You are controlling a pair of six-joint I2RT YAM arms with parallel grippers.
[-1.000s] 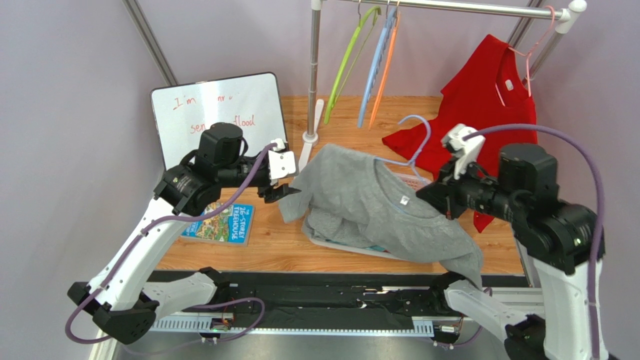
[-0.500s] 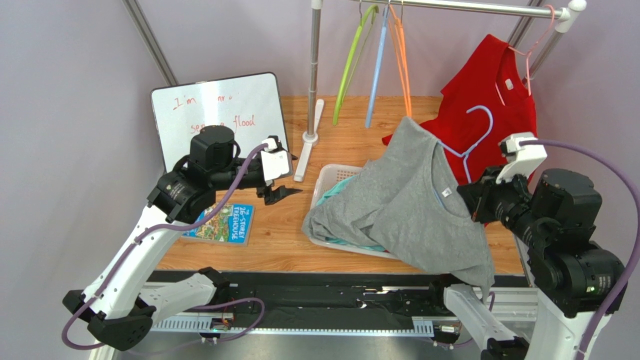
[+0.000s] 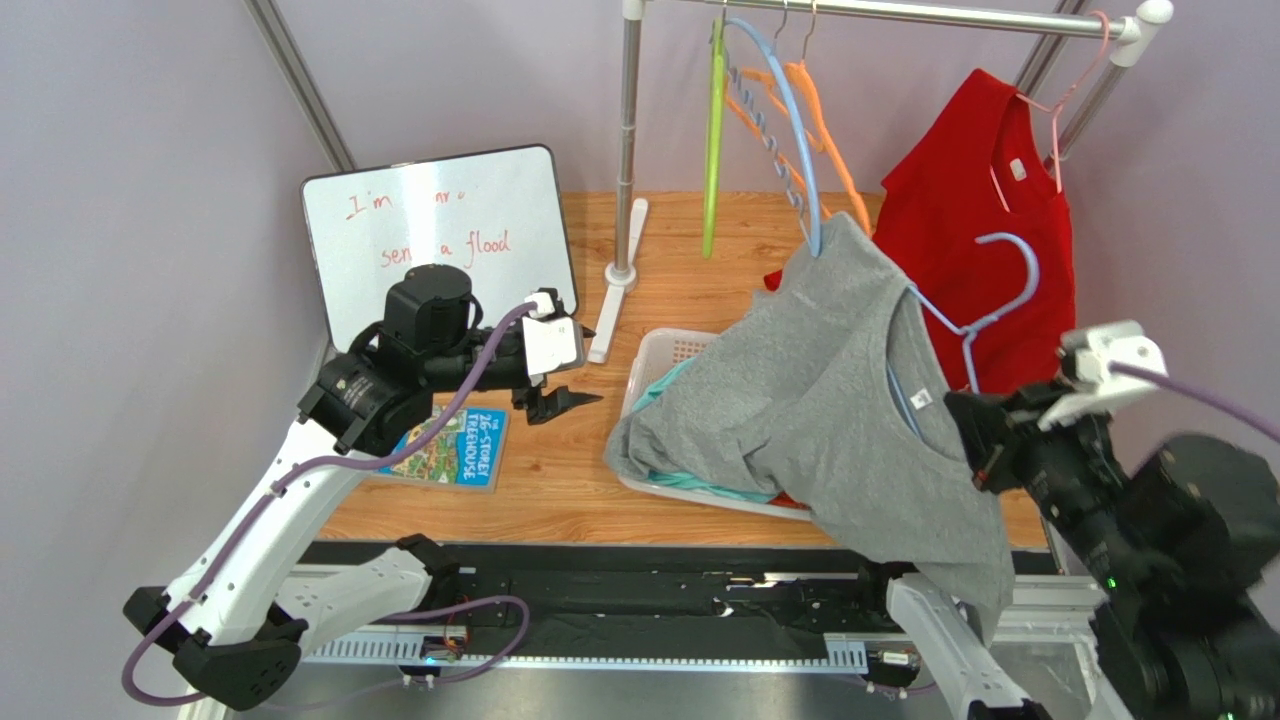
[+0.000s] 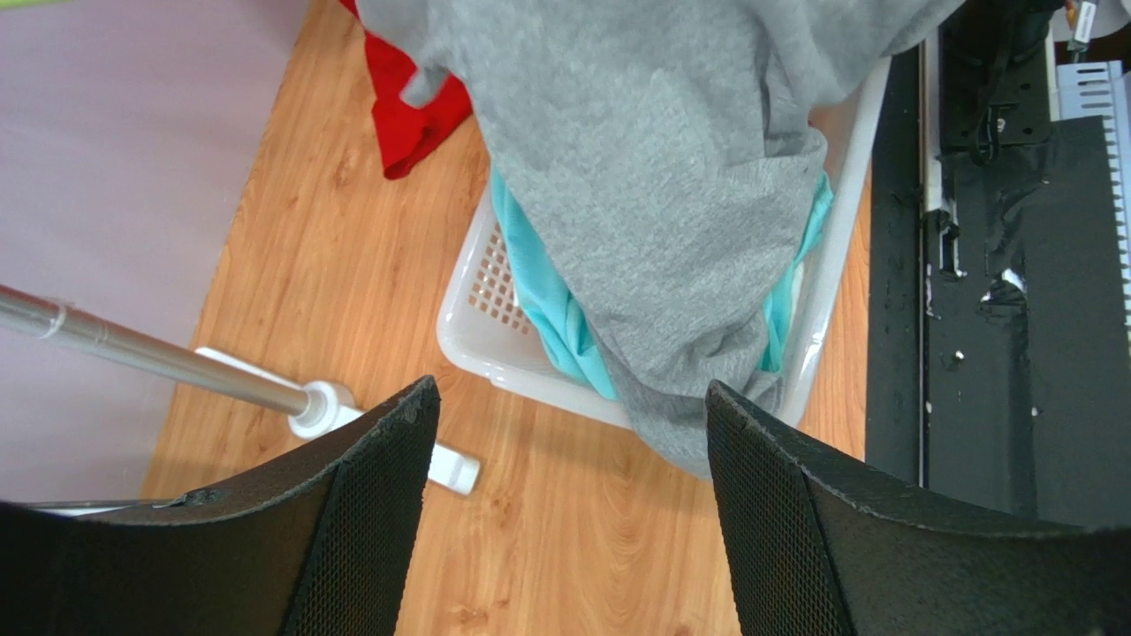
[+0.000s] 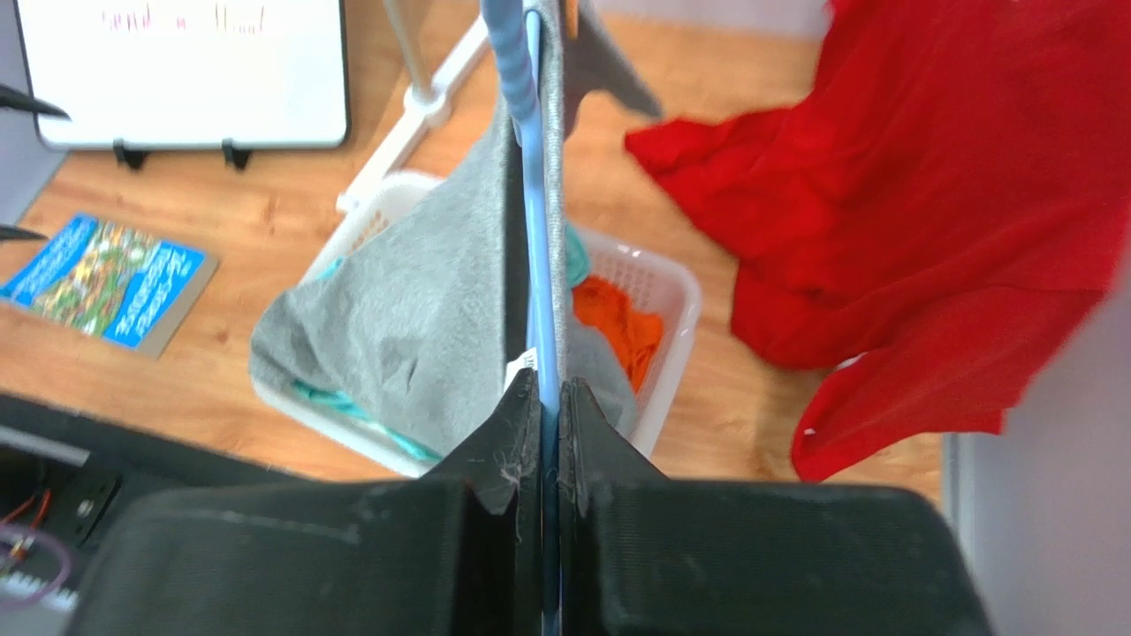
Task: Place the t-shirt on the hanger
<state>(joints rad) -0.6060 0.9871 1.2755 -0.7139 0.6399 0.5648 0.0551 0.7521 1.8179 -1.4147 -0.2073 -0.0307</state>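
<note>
The grey t-shirt (image 3: 834, 398) hangs on the thin periwinkle hanger (image 3: 1004, 279), lifted over the basket; its lower hem still trails into the basket. My right gripper (image 3: 977, 438) is shut on the hanger near the shirt's neck and white label. In the right wrist view the hanger (image 5: 535, 199) runs edge-on between the shut fingers of my right gripper (image 5: 548, 398), with the t-shirt (image 5: 425, 305) draped to its left. My left gripper (image 3: 565, 401) is open and empty, left of the basket. In the left wrist view it (image 4: 571, 517) is above bare wood, with the t-shirt (image 4: 651, 172) ahead of it.
A white basket (image 3: 643, 371) holds a teal garment (image 4: 544, 298) and something orange (image 5: 613, 318). A red t-shirt (image 3: 977, 180) hangs on a pink hanger at the right. Green, light-blue and orange hangers hang on the rail by the rack pole (image 3: 627, 135). A whiteboard (image 3: 436, 225) and a book (image 3: 443, 443) are at the left.
My left gripper has stayed open and barely moved. My right gripper has raised the hanger and shirt up and to the right. The rail hangers are swinging.
</note>
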